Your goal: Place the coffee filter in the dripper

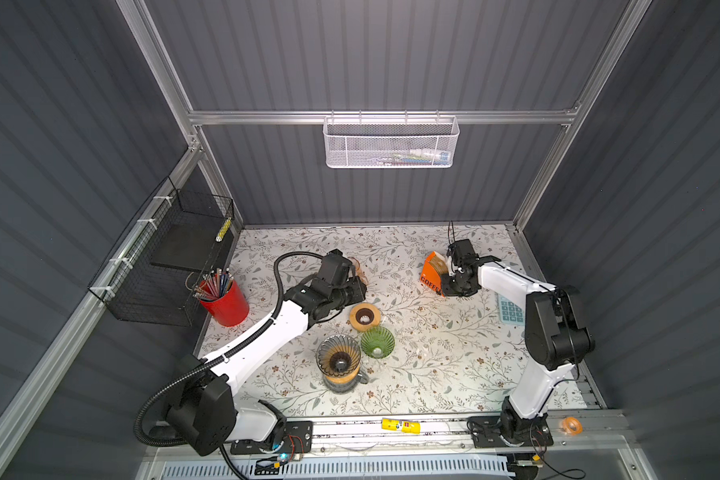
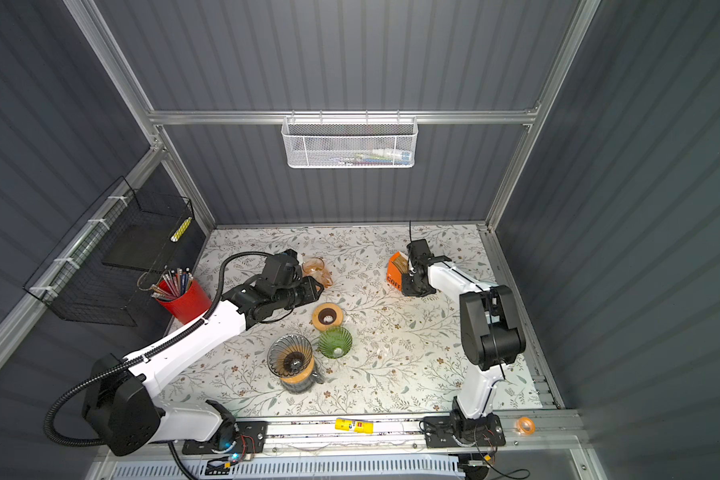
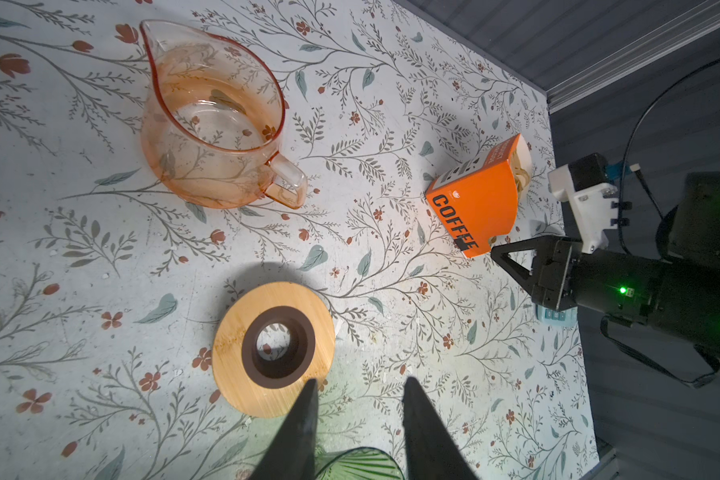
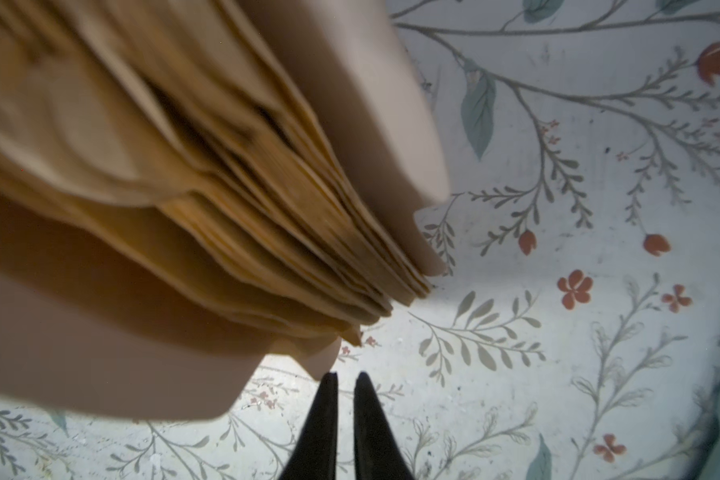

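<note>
Far left, the red pencil cup [image 1: 225,305] stands at the desk [image 1: 433,353] edge. The left jaws hang just by the wooden ring [image 3: 273,347], apart and empty. In the middle, the smoky glass dripper [image 1: 338,358] sits on its carafe [image 1: 344,383], with the green dripper [image 1: 377,341] just beside it. Now right: the coffee filters [image 4: 225,199] lie fanned in the orange box [image 1: 432,275], and the right jaws, a narrow slit apart, grip nothing, their tips just short of the stack

Two drippers [image 1: 329,353] [image 1: 371,338], one pitcher [image 2: 317,267], one wooden ring [image 1: 355,318], one filter box [image 1: 431,274], one cup [image 1: 227,305].
</note>
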Controlling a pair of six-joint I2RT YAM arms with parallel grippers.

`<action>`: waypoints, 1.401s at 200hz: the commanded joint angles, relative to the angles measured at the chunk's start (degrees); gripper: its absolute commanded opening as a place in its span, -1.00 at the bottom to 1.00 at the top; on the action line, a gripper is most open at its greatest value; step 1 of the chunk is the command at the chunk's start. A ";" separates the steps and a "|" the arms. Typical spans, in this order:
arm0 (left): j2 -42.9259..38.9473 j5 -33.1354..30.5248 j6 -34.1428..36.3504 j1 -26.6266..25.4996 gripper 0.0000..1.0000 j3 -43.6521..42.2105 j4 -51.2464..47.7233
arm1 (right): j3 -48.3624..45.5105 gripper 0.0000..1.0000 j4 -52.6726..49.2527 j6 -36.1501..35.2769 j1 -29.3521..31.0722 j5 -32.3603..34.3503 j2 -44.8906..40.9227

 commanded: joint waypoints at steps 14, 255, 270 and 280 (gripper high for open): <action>-0.69 0.34 0.73 0.02 -0.29 -0.24 -0.14 | 2.18 -0.73 0.15 0.07 0.17 0.74 1.34; -0.52 0.17 1.00 0.02 -0.29 -0.10 -0.31 | 4.49 -0.76 0.17 -0.55 0.17 0.44 3.96; -0.60 0.13 0.99 0.02 -0.29 -0.10 -0.33 | 4.47 -0.81 0.23 -0.55 0.15 0.28 3.96; -0.61 0.12 0.97 0.02 -0.29 -0.13 -0.40 | 4.47 -0.84 0.21 -0.55 0.20 0.26 3.94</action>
